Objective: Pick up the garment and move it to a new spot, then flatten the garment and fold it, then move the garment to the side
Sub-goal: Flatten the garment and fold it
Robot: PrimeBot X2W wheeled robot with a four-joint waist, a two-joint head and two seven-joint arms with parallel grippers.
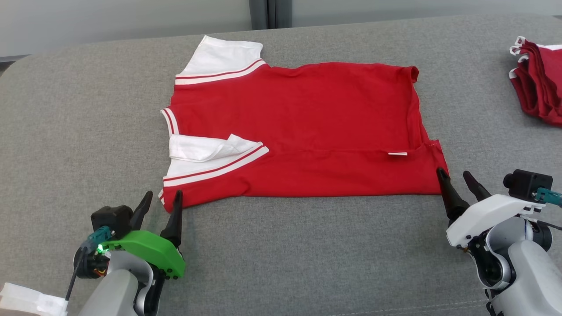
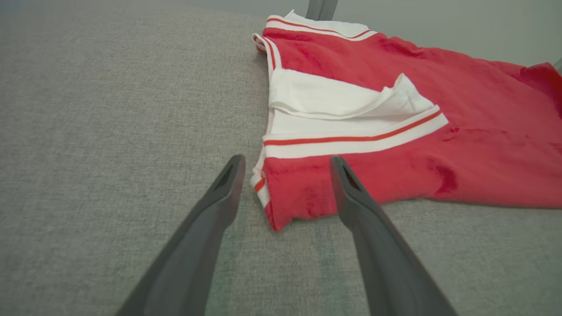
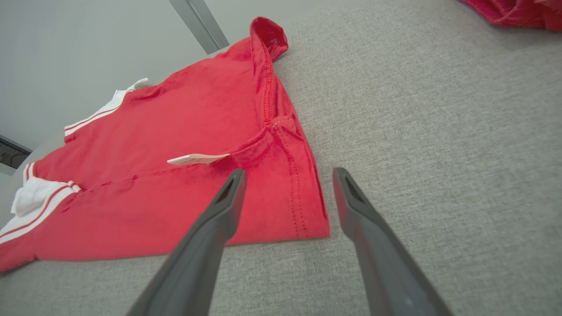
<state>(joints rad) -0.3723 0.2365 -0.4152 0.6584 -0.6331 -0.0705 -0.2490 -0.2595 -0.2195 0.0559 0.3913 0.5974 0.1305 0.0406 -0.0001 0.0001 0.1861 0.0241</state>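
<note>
A red garment (image 1: 303, 127) with white sleeves and red-and-white striped trim lies spread on the grey surface, its near long edge folded over, a small white tag (image 1: 397, 153) on it. My left gripper (image 1: 162, 196) stands open at the garment's near left corner (image 2: 281, 210), which sits between its fingers in the left wrist view. At the near right corner (image 3: 303, 219), my right gripper (image 1: 454, 174) is open too, its left finger (image 3: 228, 197) over the cloth and the right one beside the edge. Neither holds anything.
A stack of folded red garments (image 1: 538, 81) lies at the far right edge of the grey cushioned surface (image 1: 79, 131). A pale wall rises behind it. White cloth (image 1: 26, 300) shows at the lower left corner.
</note>
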